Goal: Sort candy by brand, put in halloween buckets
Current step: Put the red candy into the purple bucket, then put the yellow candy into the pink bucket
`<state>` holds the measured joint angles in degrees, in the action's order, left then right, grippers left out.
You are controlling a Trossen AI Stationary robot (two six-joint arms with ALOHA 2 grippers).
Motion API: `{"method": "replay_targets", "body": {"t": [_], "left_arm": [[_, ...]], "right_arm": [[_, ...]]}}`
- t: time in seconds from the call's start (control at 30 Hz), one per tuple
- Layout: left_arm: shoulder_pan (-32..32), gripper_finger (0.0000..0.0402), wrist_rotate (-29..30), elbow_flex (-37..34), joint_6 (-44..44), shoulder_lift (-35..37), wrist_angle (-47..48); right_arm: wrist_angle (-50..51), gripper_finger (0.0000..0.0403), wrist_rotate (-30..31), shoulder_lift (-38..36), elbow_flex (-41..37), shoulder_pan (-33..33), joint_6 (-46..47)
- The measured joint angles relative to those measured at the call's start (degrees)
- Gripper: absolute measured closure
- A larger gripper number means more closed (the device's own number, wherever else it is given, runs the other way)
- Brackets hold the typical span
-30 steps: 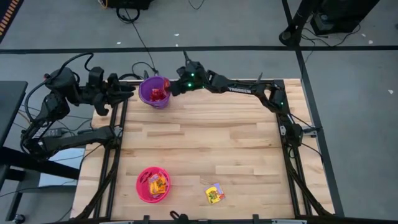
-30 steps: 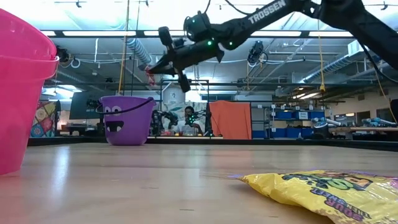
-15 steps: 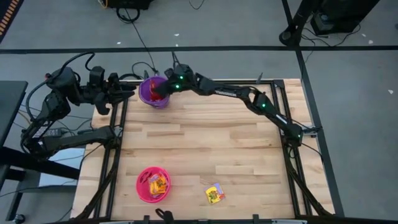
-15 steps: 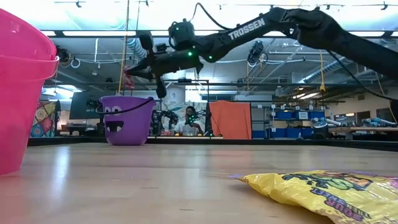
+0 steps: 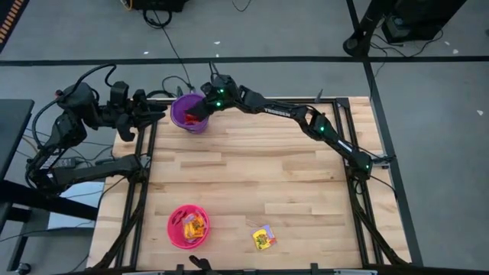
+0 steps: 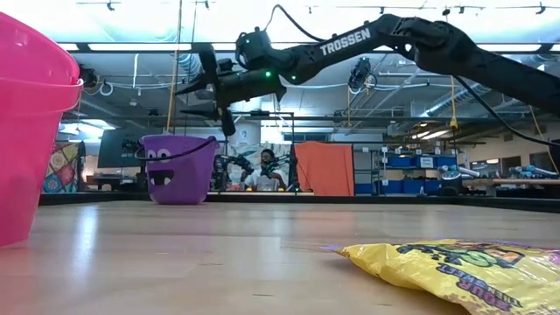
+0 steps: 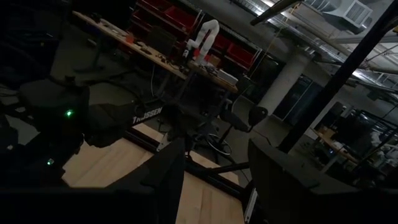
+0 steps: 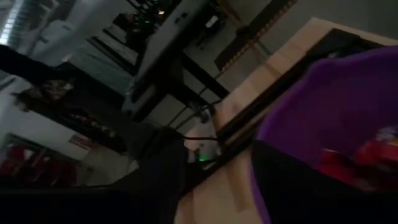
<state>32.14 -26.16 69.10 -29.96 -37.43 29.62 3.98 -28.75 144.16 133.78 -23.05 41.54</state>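
1. The right gripper (image 6: 194, 96) hangs above the purple bucket (image 5: 189, 113) at the table's far edge, fingers spread apart and holding nothing.
2. Red candy (image 5: 195, 118) lies inside that purple bucket.
3. The pink bucket (image 5: 188, 227) near the front edge holds mixed packets; one yellow packet (image 5: 264, 237) lies on the wooden table (image 5: 260, 168) beside it.
4. The left gripper (image 5: 158, 111) waits off the table's far left corner, fingers parted, empty.
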Motion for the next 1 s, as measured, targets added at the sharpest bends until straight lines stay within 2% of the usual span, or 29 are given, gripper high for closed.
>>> {"method": "replay_targets", "body": {"t": [0.1, 0.17, 0.27, 0.4, 0.57, 0.7, 0.87, 1.0], "left_arm": [[0.0, 0.022, -0.01, 0.0, 0.81, 0.0, 0.05], [-0.02, 0.022, -0.01, 0.0, 0.96, 0.0, 0.07], [-0.02, 0.022, -0.09, 0.0, 0.99, 0.0, 0.09], [-0.02, 0.022, -0.82, 0.0, 0.99, 0.0, 0.14], [0.0, 0.022, -1.02, 0.0, 1.29, 0.0, 0.42], [-0.01, 0.022, -1.08, 0.0, 2.35, 0.0, 0.42], [-0.02, 0.022, -1.11, 0.0, 2.54, 0.0, 0.4], [-0.02, 0.022, -1.11, 0.0, 2.71, 0.0, 0.52]], "right_arm": [[-0.44, 0.018, -1.55, 0.0, 0.71, -0.02, 1.2], [-0.75, 0.0175, -2.0, -0.15, 1.12, -0.02, 1.36], [0.35, 0.018, -1.78, -2.5, 0.96, 0.42, -0.62], [9.21, 0.0198, -0.07, -9.31, 1.16, 1.65, -8.16], [28.47, 0.0215, 8.99, -20.23, 1.31, 5.27, -19.71], [43.66, 0.0221, 15.27, -27.26, 1.31, 11.48, -21.68], [62.12, 0.0223, 22.48, -31.1, 1.33, 23.01, -14.69], [70.47, 0.0223, 32.39, -30.88, 1.17, 33.88, -3.32]]}}
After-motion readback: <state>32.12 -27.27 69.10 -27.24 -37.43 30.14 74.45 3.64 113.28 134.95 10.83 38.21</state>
